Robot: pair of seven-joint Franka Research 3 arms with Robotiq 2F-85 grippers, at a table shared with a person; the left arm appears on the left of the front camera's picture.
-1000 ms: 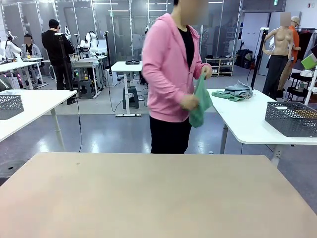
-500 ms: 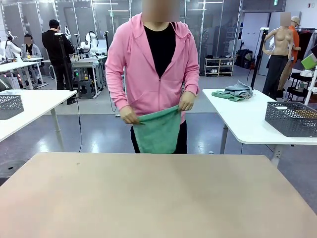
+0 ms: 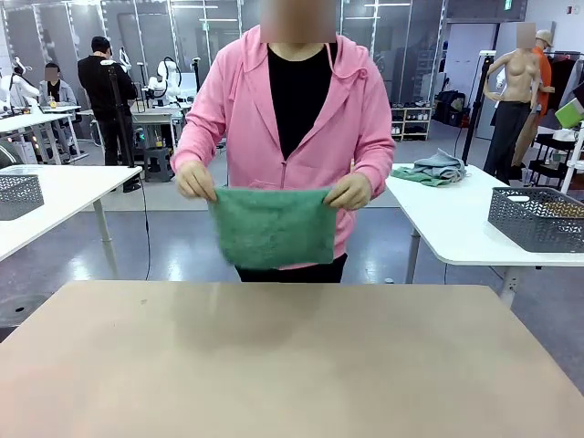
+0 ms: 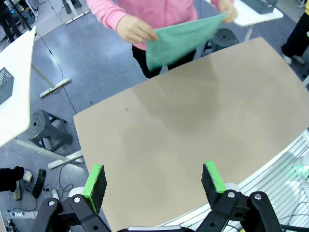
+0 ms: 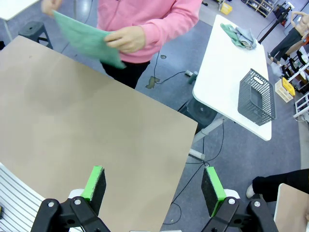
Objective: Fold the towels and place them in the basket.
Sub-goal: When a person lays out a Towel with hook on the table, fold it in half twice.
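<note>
A person in a pink hoodie stands at the far side of the tan table (image 3: pixel 292 365) and holds a green towel (image 3: pixel 274 228) stretched flat between both hands, just above the far edge. The same towel (image 4: pixel 183 36) appears in the left wrist view, and the towel (image 5: pixel 84 36) in the right wrist view. My left gripper (image 4: pixel 154 180) hangs open high over the table's near side, holding nothing. My right gripper (image 5: pixel 153 184) is open too, above the table's right part. A dark mesh basket (image 3: pixel 538 219) stands on the white side table at right.
On the white side table (image 3: pixel 456 228) lies a pile with another green towel (image 3: pixel 411 176) under a grey-blue cloth (image 3: pixel 443 162). A paler grey mesh basket (image 3: pixel 18 196) sits on a white table at left. People stand in the far background.
The person turned from the side table to face me, then lifted the green towel and spread it wide between both hands. Neither gripper has visibly moved.
</note>
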